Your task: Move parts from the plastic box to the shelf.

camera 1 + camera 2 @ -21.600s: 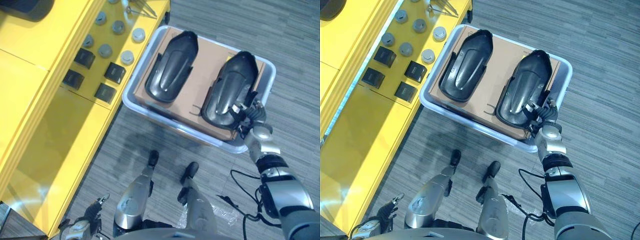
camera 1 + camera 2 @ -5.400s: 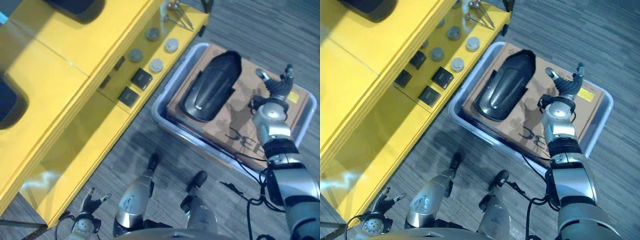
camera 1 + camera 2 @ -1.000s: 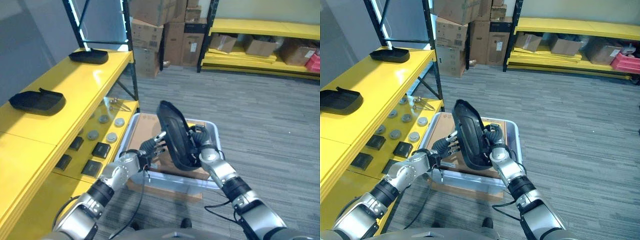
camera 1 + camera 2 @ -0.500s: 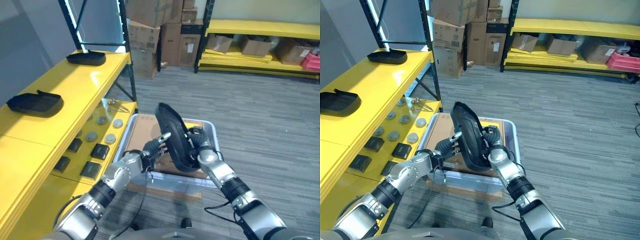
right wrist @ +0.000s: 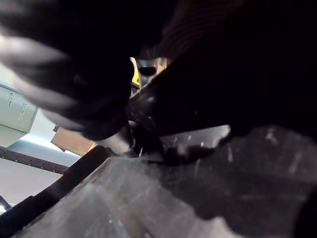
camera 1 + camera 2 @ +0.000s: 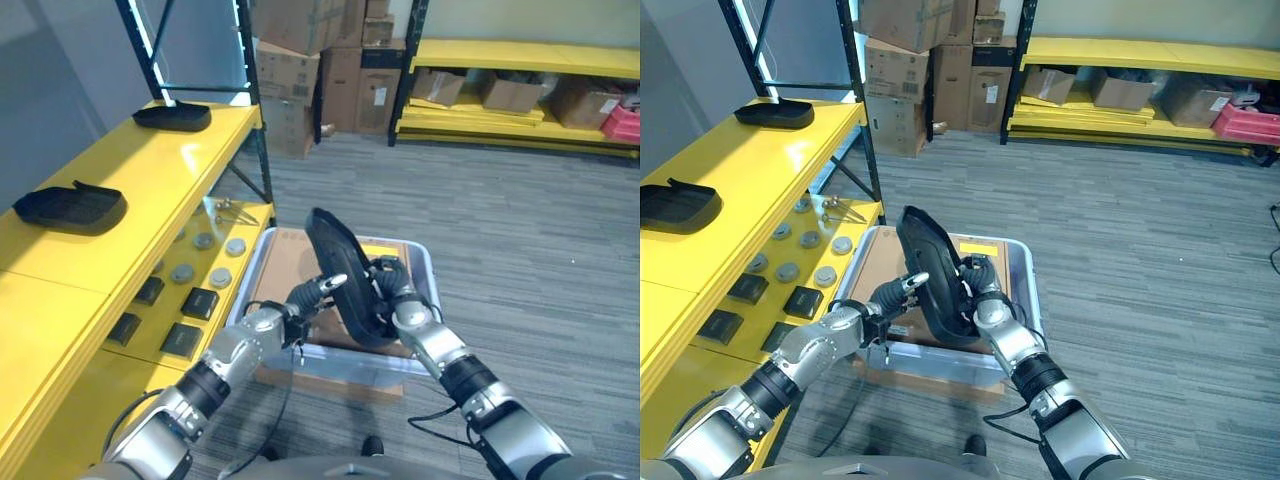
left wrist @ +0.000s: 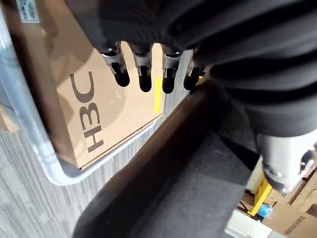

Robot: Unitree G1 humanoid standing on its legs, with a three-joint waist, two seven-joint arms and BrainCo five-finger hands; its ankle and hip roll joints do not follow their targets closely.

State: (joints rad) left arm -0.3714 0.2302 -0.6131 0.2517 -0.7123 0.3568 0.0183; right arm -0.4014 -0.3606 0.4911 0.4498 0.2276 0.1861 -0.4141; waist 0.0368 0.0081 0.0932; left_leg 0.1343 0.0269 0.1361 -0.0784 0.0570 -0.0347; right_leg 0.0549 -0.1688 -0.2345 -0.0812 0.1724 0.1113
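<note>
Part (image 6: 342, 275), black and moulded, stands on edge at frame centre, lifted above the plastic box (image 6: 425, 268) and held by the right hand alone. Right robot hand (image 6: 388, 290) is curled round its right rim, grasping it. Left robot hand (image 6: 312, 295) is open around its left rim with fingers (image 7: 142, 74) straight, not yet gripping. Inside the plastic box lies a brown cardboard box (image 6: 283, 262), visible past the fingers in the left wrist view. Yellow shelf (image 6: 150, 180) fills the left of the frame; two more black parts rest on its top level, one (image 6: 70, 205) at mid left, one (image 6: 172, 116) further up. Small grey and black items (image 6: 187, 290) sit on the lower level.
</note>
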